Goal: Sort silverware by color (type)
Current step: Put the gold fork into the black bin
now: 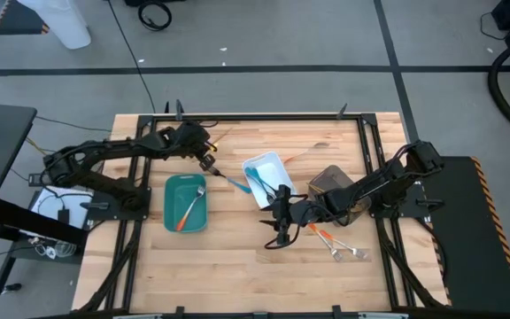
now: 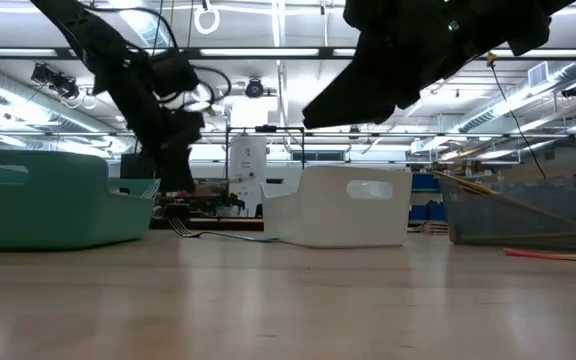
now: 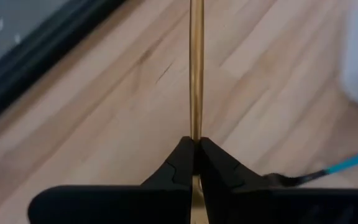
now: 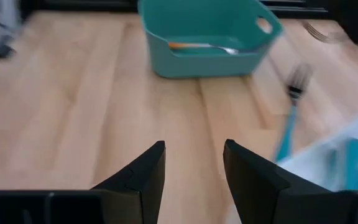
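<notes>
The left gripper [image 3: 195,163] is clamped on a slim gold-coloured metal utensil handle [image 3: 196,68], its two dark fingers [image 3: 178,167] pressed together around the shaft, which runs straight out from between them over the pale wooden table [image 3: 104,124]. In the high view this gripper [image 1: 206,159] sits at the far left-centre of the table, just behind the teal rectangular tray [image 1: 172,217]. Close beside it a blue-handled fork [image 1: 228,180] lies on the wood, between the teal tray and the white rectangular tray [image 1: 273,162].

The right gripper [image 4: 193,168] has its fingers spread apart with nothing between them, hanging over bare wood. In the high view it [image 1: 282,221] is near the table's middle, just in front of the white tray.

The teal tray holds an orange-handled utensil [image 1: 189,208] lying diagonally on its floor; the right wrist view shows it [image 4: 201,46] over the tray's near rim. The white tray holds blue-handled pieces [image 1: 260,180]. A grey-brown tray [image 1: 324,180] stands to the right of the white one, partly under the right arm. Several orange-handled pieces of silverware [image 1: 335,244] lie loose on the wood toward the front right of the table, beside the right arm.
</notes>
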Controlling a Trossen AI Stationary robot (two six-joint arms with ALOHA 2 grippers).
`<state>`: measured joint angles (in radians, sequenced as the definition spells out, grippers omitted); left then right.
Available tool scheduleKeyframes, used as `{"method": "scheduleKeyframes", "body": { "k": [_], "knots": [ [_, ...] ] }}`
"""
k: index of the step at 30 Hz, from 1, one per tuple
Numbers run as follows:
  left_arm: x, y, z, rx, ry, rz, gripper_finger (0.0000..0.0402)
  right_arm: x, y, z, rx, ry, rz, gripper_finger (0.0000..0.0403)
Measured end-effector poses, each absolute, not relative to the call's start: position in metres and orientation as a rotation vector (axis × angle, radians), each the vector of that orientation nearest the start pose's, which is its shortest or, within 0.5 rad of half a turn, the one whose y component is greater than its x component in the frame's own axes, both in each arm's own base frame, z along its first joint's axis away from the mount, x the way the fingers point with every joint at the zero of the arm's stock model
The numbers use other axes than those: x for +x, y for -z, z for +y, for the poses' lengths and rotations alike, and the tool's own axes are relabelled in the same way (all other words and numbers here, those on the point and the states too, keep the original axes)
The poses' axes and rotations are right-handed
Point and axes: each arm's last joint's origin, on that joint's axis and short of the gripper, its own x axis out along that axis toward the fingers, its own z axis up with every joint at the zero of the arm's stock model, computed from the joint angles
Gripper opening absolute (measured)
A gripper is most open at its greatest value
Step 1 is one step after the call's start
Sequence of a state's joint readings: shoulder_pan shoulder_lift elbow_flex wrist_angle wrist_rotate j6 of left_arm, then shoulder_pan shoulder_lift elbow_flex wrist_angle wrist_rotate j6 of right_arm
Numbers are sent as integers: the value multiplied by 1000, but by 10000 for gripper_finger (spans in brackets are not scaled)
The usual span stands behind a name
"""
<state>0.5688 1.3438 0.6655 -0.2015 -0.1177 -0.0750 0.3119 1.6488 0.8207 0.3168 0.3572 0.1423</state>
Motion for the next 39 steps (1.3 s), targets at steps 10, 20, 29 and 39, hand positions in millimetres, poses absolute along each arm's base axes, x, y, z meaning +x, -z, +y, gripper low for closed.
{"method": "scheduleKeyframes", "body": {
  "k": [10, 20, 29, 39],
  "knots": [
    [223, -212, 95, -159, -509, 682, 23, 313, -192, 78, -85, 175, 553, 169],
    [243, -223, 61, -159, -378, 539, 19, 323, -220, 62, -175, 252, 704, 169],
    [259, -221, 46, -216, -328, 459, 21, 328, -249, 61, -475, 230, 785, 169],
    [281, -205, 43, -314, -296, 497, 21, 329, -256, 61, -796, 200, 823, 169]
  ]
}}
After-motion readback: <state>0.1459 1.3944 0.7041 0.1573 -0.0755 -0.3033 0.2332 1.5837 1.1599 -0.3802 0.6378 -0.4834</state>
